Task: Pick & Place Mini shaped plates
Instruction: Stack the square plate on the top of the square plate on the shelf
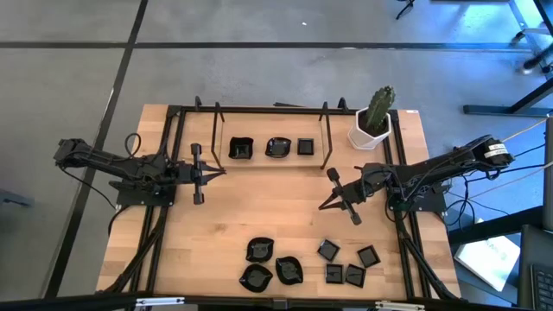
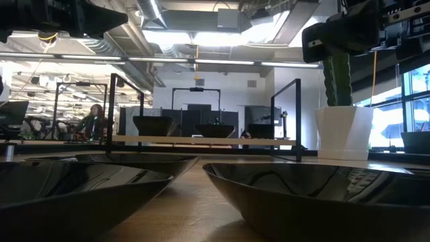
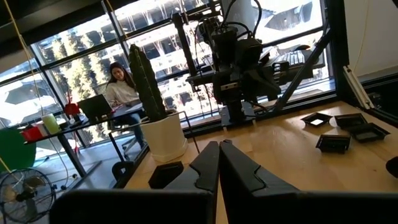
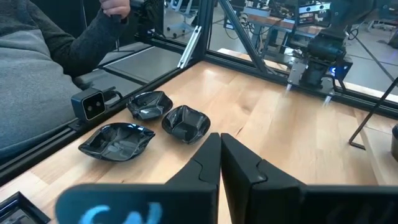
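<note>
wooden table (image 1: 276, 212), glass-walled office behind

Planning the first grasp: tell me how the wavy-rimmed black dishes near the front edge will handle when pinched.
The wavy-rimmed black dishes look glossy, so a pinch may slip. They hold a crisp moulded shape, so they are probably stiff rather than floppy. They sit low and wide on the table, so a push would likely slide them, not tip them.

1. Table (image 1: 259, 216): pale wood, smooth planks with visible grain.
2. Plates (image 4: 185, 122): glossy black, mirror-like, reflecting the ceiling lights.
3. Pot (image 1: 370, 134): smooth white, slightly shiny.
4. Frame (image 1: 177, 138): matt black metal bars.
5. Grippers (image 3: 219, 168) (image 4: 221, 163): matt dark plastic.
6. Sleeve (image 4: 37, 50): grey cloth.
</note>
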